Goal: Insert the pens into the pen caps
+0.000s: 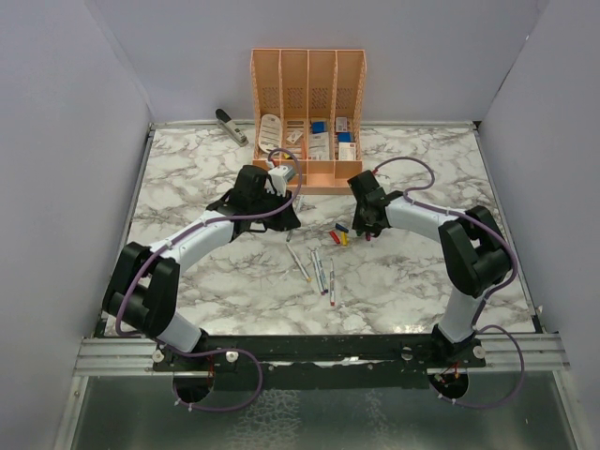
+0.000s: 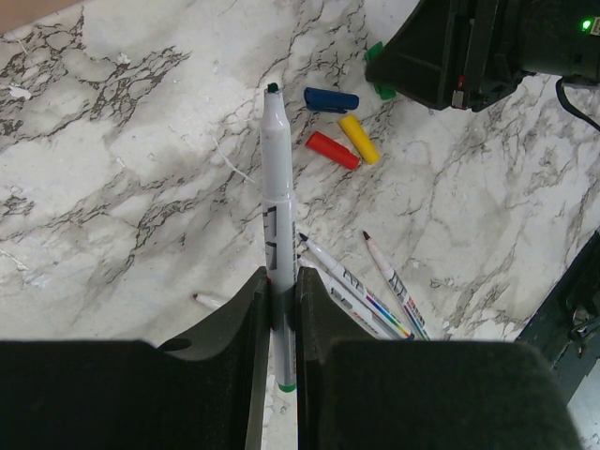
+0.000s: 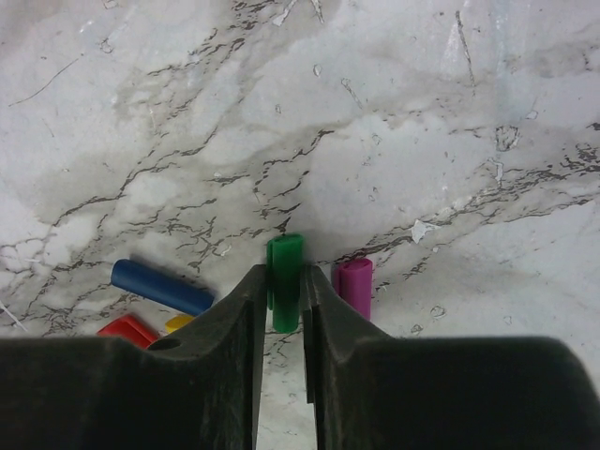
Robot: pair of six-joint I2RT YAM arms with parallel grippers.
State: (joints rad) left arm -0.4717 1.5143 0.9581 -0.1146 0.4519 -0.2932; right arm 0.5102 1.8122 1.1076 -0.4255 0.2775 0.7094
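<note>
Left gripper [image 2: 281, 286] is clamped tight on the green pen [image 2: 277, 187], in front of the rack's [image 1: 307, 103] left half. The pen's long axis runs across the fingers, green tip leading. Right gripper [image 3: 284, 281] sits pinched narrow on the green cap [image 3: 285, 251], in front of the rack's right end. The cap's axis runs across those fingers too, but I can't tell which end is open. I'd grip it firmly, lift, turn its mouth to the tip, line up both axes, then push slowly.
</note>
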